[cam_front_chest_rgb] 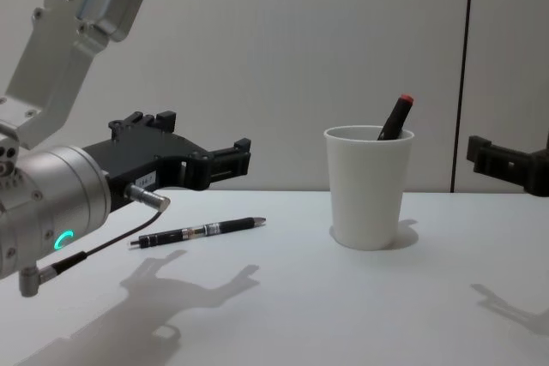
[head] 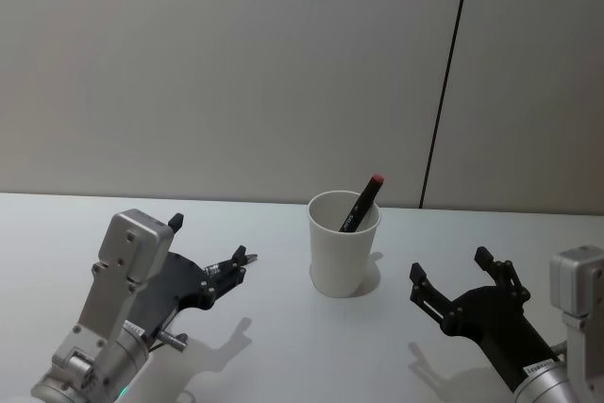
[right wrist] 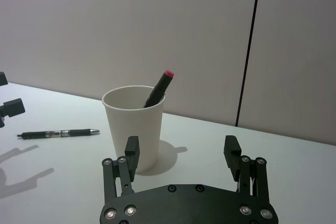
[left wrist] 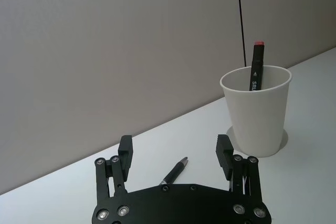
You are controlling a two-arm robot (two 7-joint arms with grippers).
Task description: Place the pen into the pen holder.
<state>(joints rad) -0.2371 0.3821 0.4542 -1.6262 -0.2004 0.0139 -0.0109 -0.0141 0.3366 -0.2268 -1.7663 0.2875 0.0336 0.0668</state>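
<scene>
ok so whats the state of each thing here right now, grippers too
paper cup: upright, holding one marker
black marker: red-capped, inside the cup, leaning on its rim
pen: lying flat, left of the cup, ungripped
left gripper: open, empty, above the pen
right gripper: open, empty, right of the cup

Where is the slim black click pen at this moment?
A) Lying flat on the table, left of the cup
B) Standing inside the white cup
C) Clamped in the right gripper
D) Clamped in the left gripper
A: the pen lies flat on the table, left of the pen holder. The open left gripper hovers over it, and the holder contains a red-capped marker.
</scene>
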